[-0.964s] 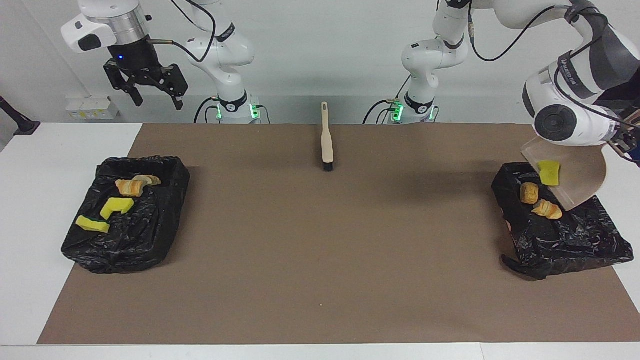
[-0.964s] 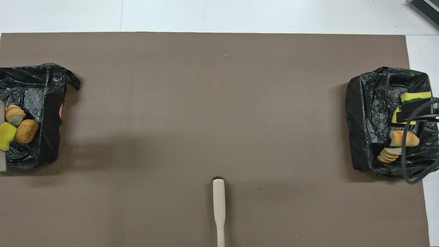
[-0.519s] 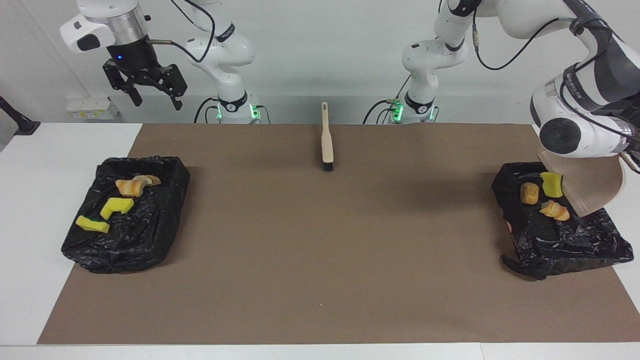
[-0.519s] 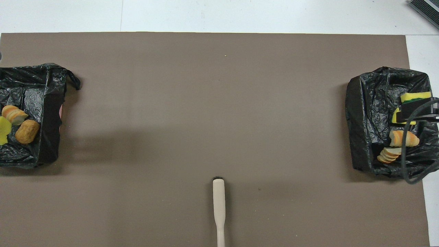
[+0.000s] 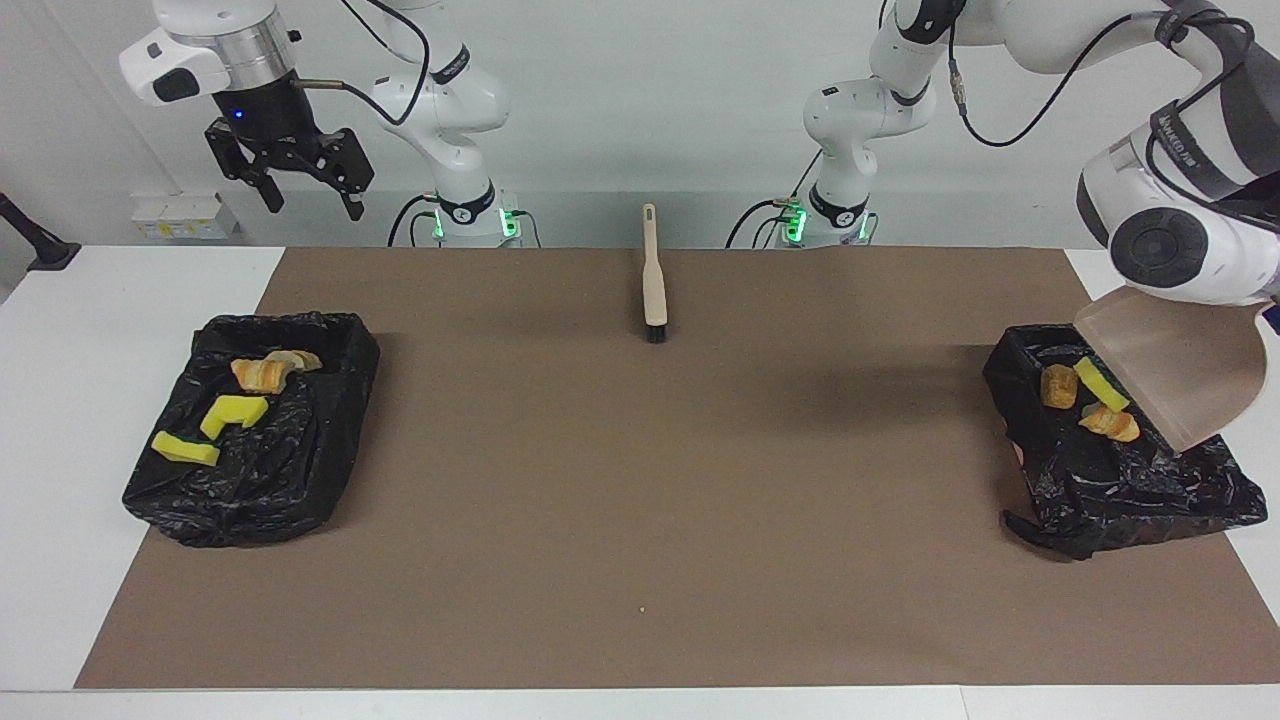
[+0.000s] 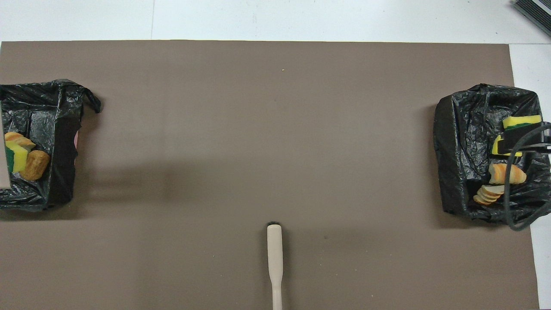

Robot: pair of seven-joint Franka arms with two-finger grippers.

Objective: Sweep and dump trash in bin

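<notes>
Facing view: the left arm arches in from one o'clock and folds down at three o'clock, its wrist turned sideways. The dustpan [image 5: 1180, 375] hangs from that wrist, tipped steeply with its lip down over the left-end bin [image 5: 1150, 490]. The left gripper is cut off by the frame edge, but it is closed on the dustpan's handle (the pan hangs in the air from nothing else). Three bits of trash [image 5: 1100, 385] lie in this bin at the pan's lip: a bun, a yellow sponge and a croissant.

The right arm waits at eleven o'clock, its wrist pointing straight down. The right gripper [image 5: 305, 195] is raised with its fingers spread and nothing in them. Four more bits lie in the right-end bin [image 5: 300, 470] at nine o'clock. The brush [image 5: 653, 285] lies at twelve o'clock on the mat [image 5: 640, 480], handle toward the robots.

Overhead view: the left-end bin sits at nine o'clock, with a sliver of dustpan at the frame edge touching the sponge. The right gripper's dark body and cable hang over the right-end bin at three o'clock, partly covering one sponge. The brush is at six o'clock.
</notes>
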